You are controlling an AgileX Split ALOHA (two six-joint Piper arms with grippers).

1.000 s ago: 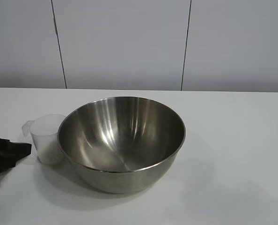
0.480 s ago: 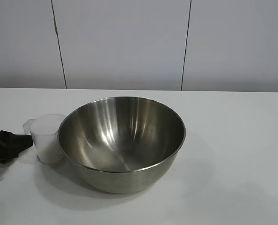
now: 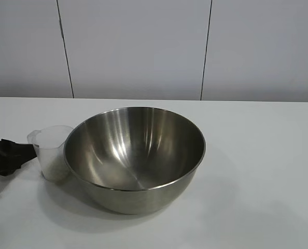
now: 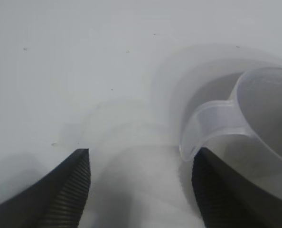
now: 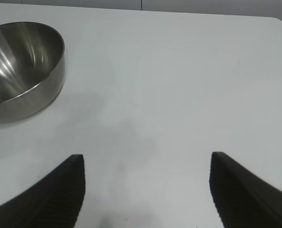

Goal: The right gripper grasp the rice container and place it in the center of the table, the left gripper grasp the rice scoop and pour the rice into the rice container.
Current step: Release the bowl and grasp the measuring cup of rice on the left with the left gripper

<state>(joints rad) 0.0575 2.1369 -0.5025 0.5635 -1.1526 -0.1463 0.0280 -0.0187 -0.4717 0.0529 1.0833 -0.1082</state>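
- The steel rice container [image 3: 135, 158] is standing upright near the middle of the white worktop [image 3: 263, 171], and its inside is looking empty.
- The clear plastic rice scoop [image 3: 52, 153] is standing upright at the 9 o'clock side of the rice container, just beside its wall; I cannot tell if they are touching.
- Some white rice [image 3: 55, 170] is showing faintly through the lower part of the scoop.
- The left claw [image 3: 16, 154] is reaching in low over the worktop from 9 o'clock, with its tips at the tab handle of the scoop.
- In the left wrist view the left claw [image 4: 141, 183] is standing wide, and the tab handle is lying just beside one finger [image 4: 221, 199], not yet pinched.
- The right claw [image 5: 145, 190] is hanging wide over bare worktop, well apart from the rice container [image 5: 22, 66], holding nothing.
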